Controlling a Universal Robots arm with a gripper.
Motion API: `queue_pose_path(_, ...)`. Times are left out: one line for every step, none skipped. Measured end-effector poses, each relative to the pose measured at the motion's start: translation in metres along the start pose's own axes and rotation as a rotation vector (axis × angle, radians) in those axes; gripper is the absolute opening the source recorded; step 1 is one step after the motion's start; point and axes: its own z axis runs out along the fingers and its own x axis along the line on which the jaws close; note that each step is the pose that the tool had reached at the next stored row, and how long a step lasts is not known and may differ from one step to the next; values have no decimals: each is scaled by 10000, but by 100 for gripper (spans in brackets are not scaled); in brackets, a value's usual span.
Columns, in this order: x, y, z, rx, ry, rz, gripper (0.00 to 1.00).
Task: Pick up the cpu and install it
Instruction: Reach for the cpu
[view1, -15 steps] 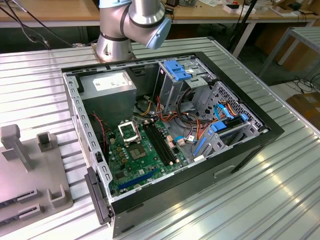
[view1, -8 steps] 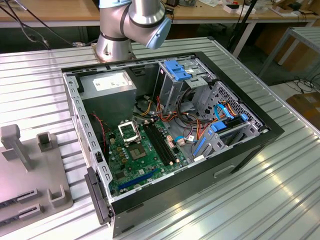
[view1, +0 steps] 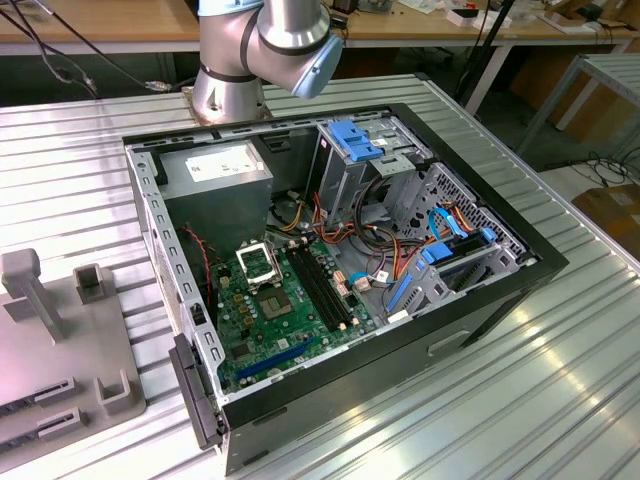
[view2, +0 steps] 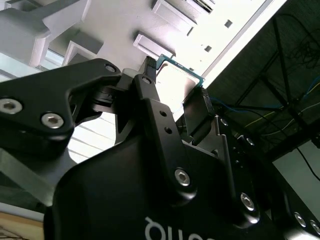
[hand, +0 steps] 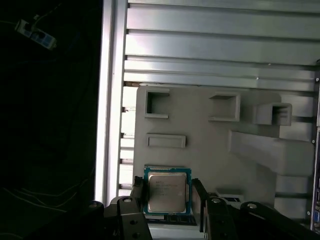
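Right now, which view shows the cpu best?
The first wrist view: the cpu, held in the gripper, shows its whole top. The second wrist view catches its green rim. The exterior view shows the computer case.

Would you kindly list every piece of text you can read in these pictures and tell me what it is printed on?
Silver-grey square cpu top, held in the black gripper: faint print, too small to read.
White label on the grey power supply box, exterior view: too small to read.
White lettering on the gripper's body: cut off, not legible.
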Motion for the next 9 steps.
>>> queue_pose_path(1, 1, -15, 0, 0, 0, 47)
queue_pose_path(1, 1, -23, 0, 0, 1, 47)
queue_pose_path(1, 1, -30, 0, -1, 0, 47)
queue_pose_path(1, 1, -40, 0, 0, 0, 47)
queue_pose_path(2, 2, -49, 0, 0, 0, 47)
queue_pose_path(2, 2, -58, 0, 0, 1, 47)
queue_pose_path(2, 2, -67, 0, 0, 0, 47)
queue_pose_path(2, 2, -77, 0, -1, 0, 47)
queue_pose_path(3, 2, -86, -1, -1, 1, 47)
